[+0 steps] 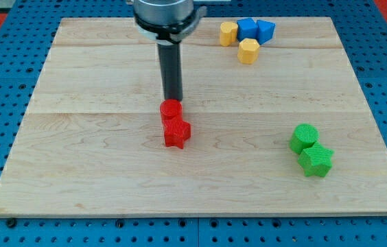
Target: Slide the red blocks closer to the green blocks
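Two red blocks sit together near the board's middle: a red cylinder [171, 110] and, just below it, a red star-shaped block [176, 132]. Two green blocks sit together at the view's lower right: a green cylinder [305, 136] and a green star-shaped block [315, 160] just below it. My tip [173, 100] is at the top edge of the red cylinder, touching or nearly touching it. The green blocks lie far to the right of my tip.
A cluster sits at the view's top right: a yellow block [228, 33], a blue cube [247, 29], a blue block [265, 31] and a yellow hexagonal block [248, 51]. The wooden board [77, 171] lies on a blue pegboard surface.
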